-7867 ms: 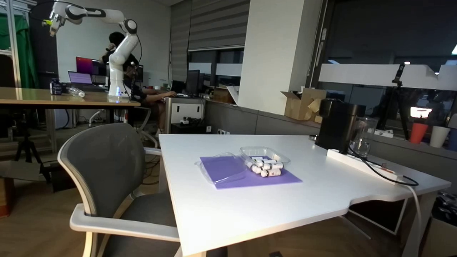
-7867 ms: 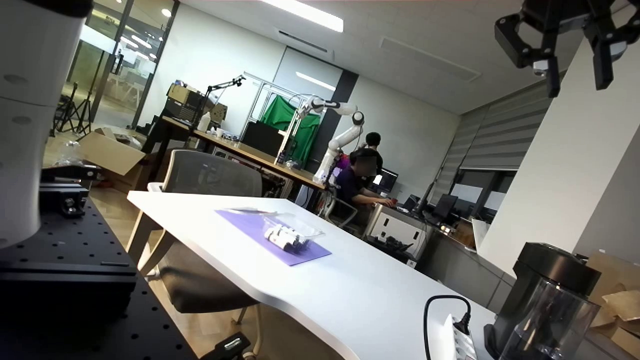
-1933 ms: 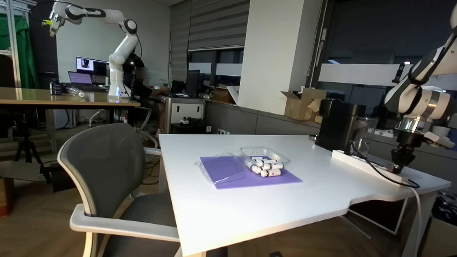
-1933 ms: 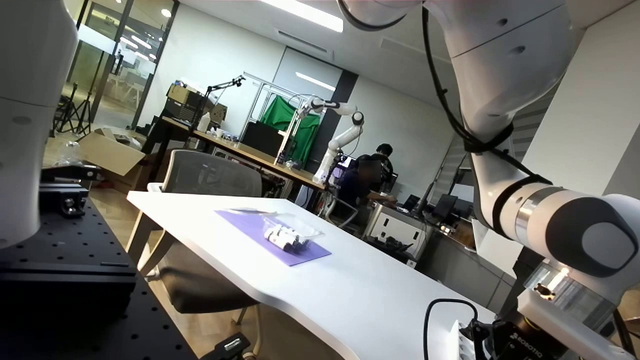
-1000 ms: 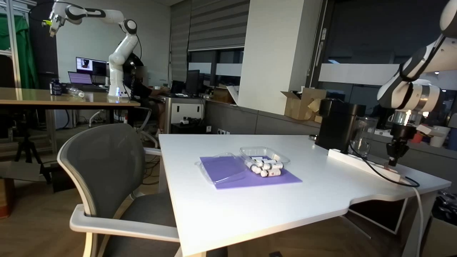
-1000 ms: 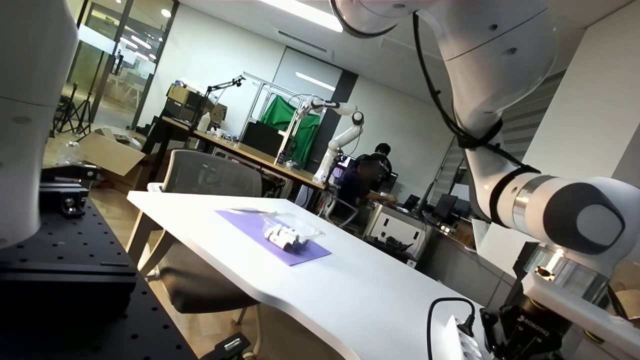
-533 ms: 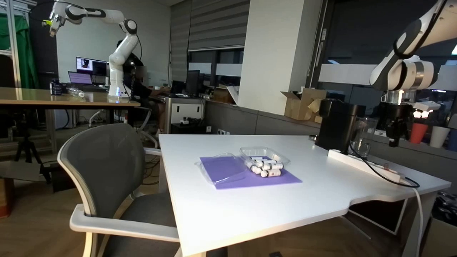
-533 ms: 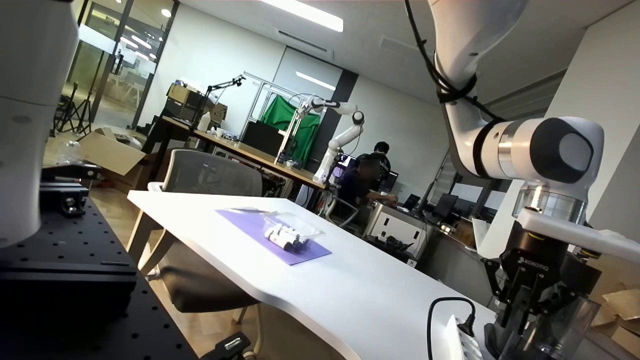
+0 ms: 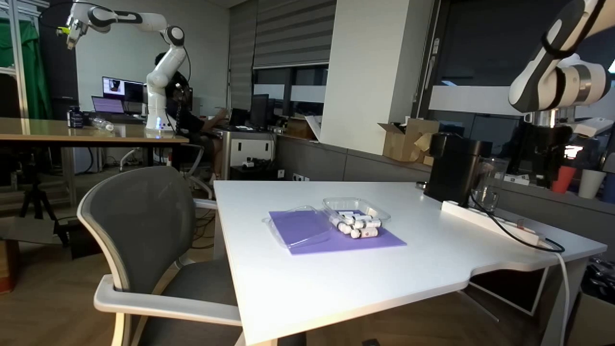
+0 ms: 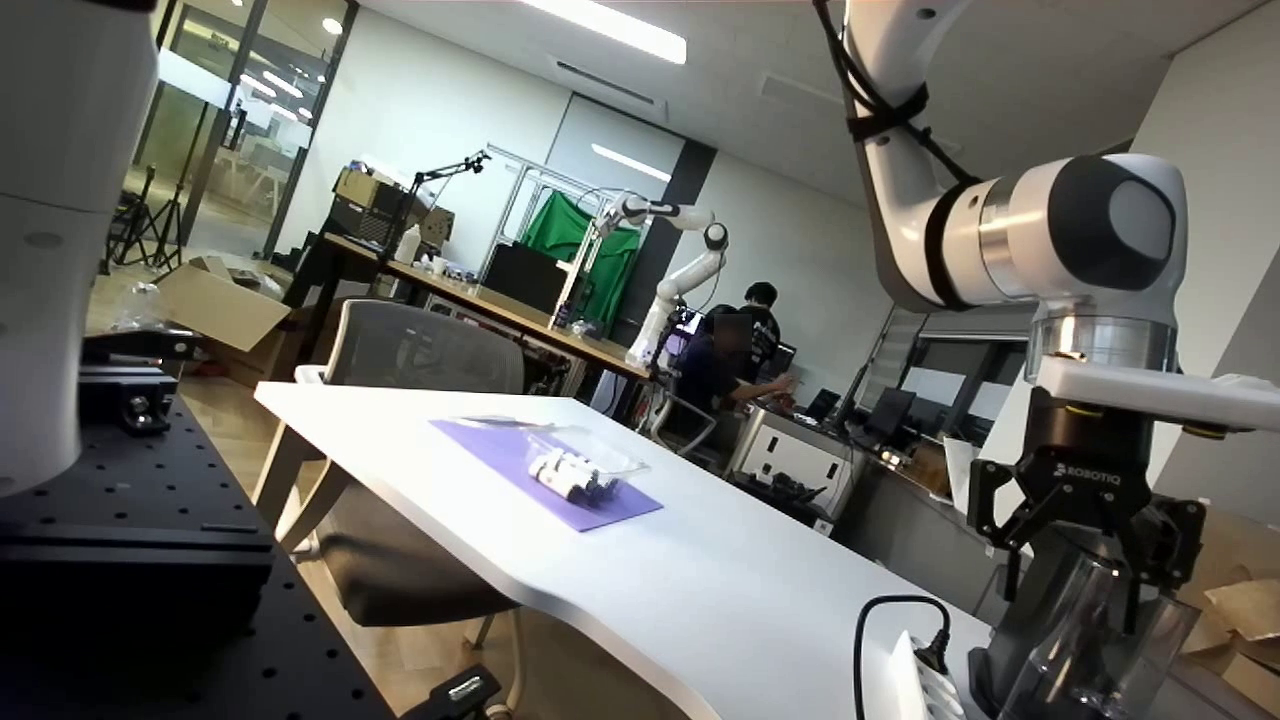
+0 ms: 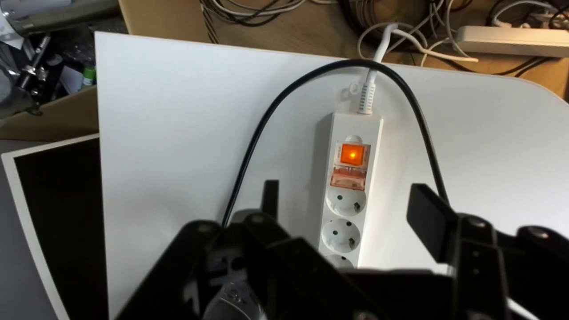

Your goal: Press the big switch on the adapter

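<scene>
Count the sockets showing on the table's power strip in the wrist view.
3: the top socket nearest the orange switch, the middle socket next, and the lowest socket, partly covered. More may be hidden.

Worktop [image 9: 408,264]: white, smooth, satin sheen.
Power strip [image 11: 344,218]: white plastic, smooth.
Switch [image 11: 352,154]: orange plastic, translucent, glossy.
Switch cover [image 11: 349,178]: clear plastic, tinged red.
Cable [image 11: 351,63]: black, smooth sheath.
Jaws: black, matt.
Arm [image 10: 1030,235]: white shell, glossy; wrist collar [image 10: 1105,342], bright metal.
Purple sheet [image 9: 346,243]: matt; paper or foam, I cannot tell from where I stand.
Tray [image 9: 355,199] and lid [image 9: 298,230]: clear plastic, thin, shiny.
Chair [image 9: 139,226]: grey mesh back; armrest [image 9: 168,307], pale smooth plastic.
Box [image 9: 403,139]: brown cardboard, matt.
Floor [image 9: 48,317]: wood-look, dull sheen.
Hanging cloth [image 10: 558,228]: green, creased.
</scene>
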`<state>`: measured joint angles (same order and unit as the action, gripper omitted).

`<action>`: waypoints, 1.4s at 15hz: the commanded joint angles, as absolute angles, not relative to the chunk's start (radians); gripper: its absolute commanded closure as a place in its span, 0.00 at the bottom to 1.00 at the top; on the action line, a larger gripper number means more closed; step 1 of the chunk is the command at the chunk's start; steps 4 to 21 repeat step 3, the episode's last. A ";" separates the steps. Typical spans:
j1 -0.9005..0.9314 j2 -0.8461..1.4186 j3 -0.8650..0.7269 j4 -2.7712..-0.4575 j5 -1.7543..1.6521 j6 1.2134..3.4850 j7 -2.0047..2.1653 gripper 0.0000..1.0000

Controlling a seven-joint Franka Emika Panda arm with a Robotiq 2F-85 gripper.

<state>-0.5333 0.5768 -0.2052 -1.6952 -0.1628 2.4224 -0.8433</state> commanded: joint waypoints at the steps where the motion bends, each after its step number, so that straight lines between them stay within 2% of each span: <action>1: -0.525 0.563 -0.219 -1.703 -0.163 2.416 -0.844 0.18; 3: -0.519 0.534 -0.231 -1.723 -0.171 2.411 -0.842 0.04; 21: -0.519 0.534 -0.231 -1.723 -0.171 2.411 -0.842 0.04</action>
